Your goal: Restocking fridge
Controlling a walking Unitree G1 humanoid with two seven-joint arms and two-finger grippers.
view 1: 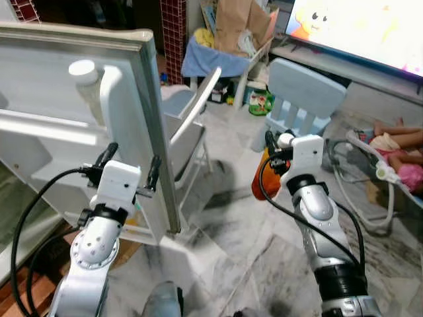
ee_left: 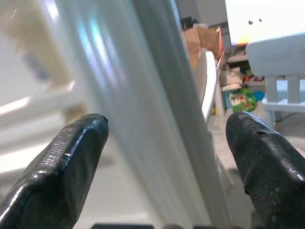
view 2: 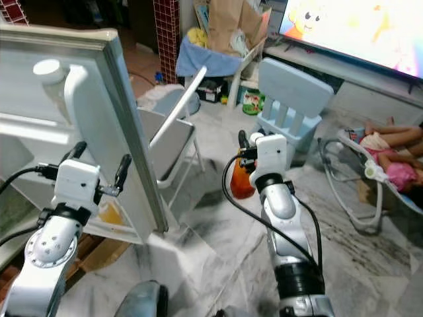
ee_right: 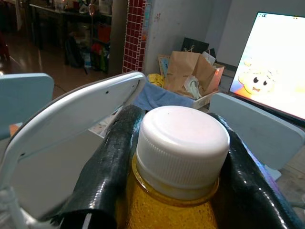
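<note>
Your left end effector (view 1: 130,162) sits at the free edge of the open white fridge door (view 1: 79,99), black fingers (ee_left: 62,162) spread wide w/ the door's grey edge running between them in the left wrist view; whether they touch it, can't tell. A white bottle w/ round white cap (view 1: 86,82) stands in the door's inner shelf, upper part. Below, an orange-ish item shows low in the door rack, too hidden to ID.

Your right end effector (ee_right: 176,157) is raised mid-air over the grey marble floor (view 1: 251,251), well apart from the fridge, pinching a yellow-orange plastic bottle w/ white screw cap (ee_right: 183,143); both fingers press the bottle's neck and shoulders, cap upright between them.

Bkgd: white folding chair (view 1: 192,122) just beside the door edge, pale blue plastic kid's chair (view 1: 305,92) behind the right arm, brown paper bag (view 1: 241,23) in a blue-draped basket, lit TV screen (view 1: 370,26) upper right, a person lying in a baby bouncer (view 1: 390,155) at far right.
</note>
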